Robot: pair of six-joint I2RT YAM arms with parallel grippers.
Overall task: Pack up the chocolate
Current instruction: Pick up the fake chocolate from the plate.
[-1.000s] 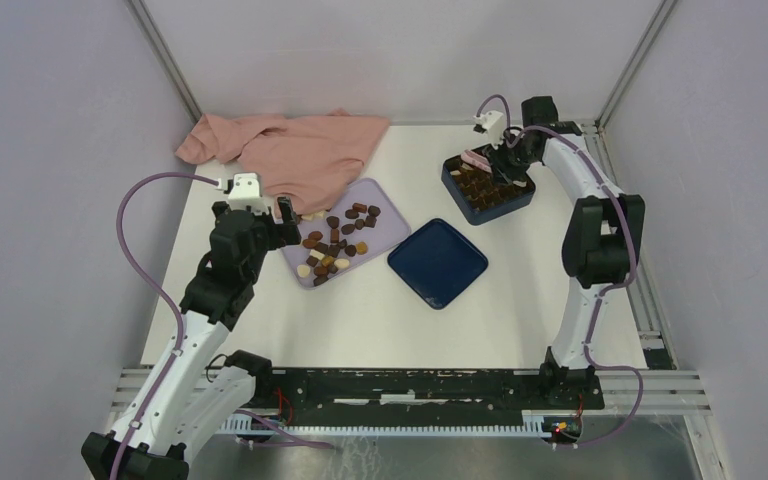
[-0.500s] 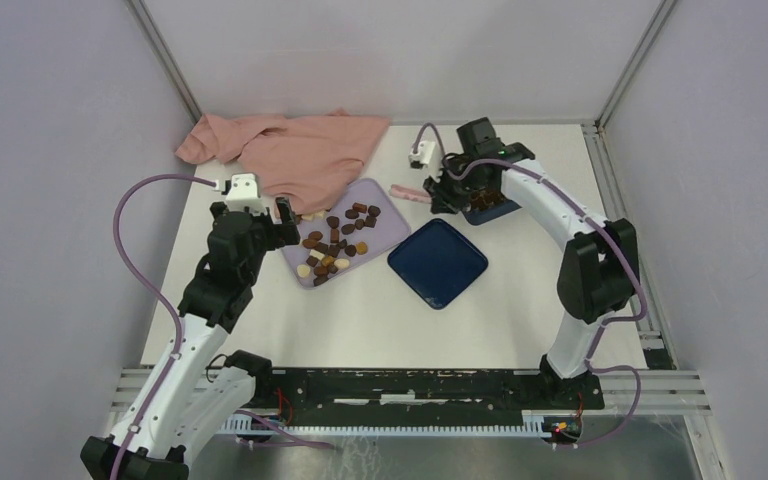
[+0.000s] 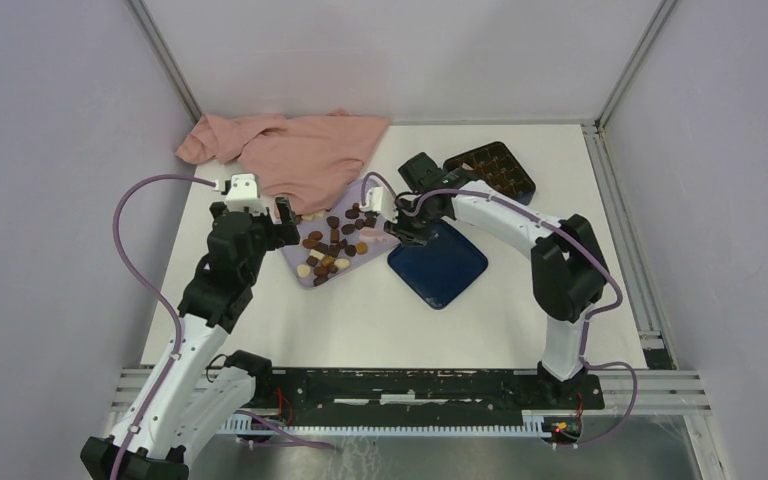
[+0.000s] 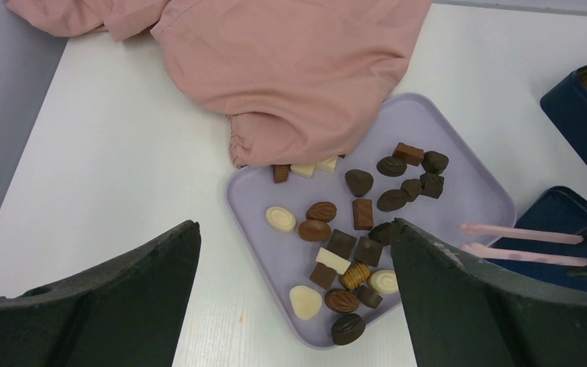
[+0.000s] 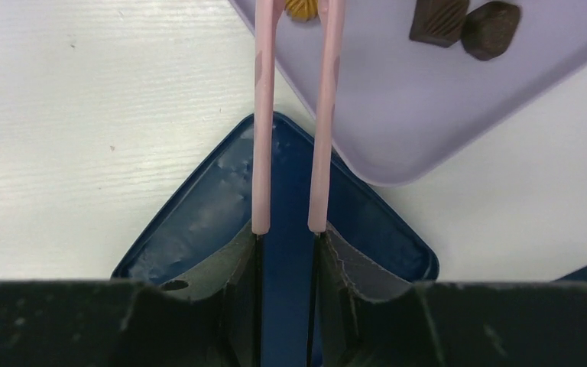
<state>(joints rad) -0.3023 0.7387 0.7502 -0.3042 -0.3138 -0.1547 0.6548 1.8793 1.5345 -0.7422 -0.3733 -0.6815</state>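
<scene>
One lilac tray point(image 4: 462, 210) on the white table point(image 4: 122, 153), and I place everything from it. On it lies the chocolate point(image 4: 322, 211): I count about twenty-five pieces in my left wrist view, all loose in a scatter across the tray's middle and near half. Five or six are cream-white, one is a ribbed golden-brown oval, and the rest are mid-brown or near black. Shapes run from ovals and rounds to little squares and bars, every one far smaller than my fingers.

One pink cloth point(image 4: 290, 69) drapes over the tray's far edge and half covers a few pieces. One dark blue lid point(image 3: 440, 265) sits just beside the tray's right corner. One dark blue box point(image 3: 500, 165) with a grid insert stands beyond the lid, well apart from the tray, with brown in some cells, too small to count.

My left gripper point(image 4: 294, 237) hangs above the tray's left side, jaws spread wide, nothing between them. My right gripper point(image 5: 287, 237) is clamped on one pair of pink tongs point(image 5: 262, 115), whose two prongs reach over the tray's right edge, tips apart, with nothing between them yet.
</scene>
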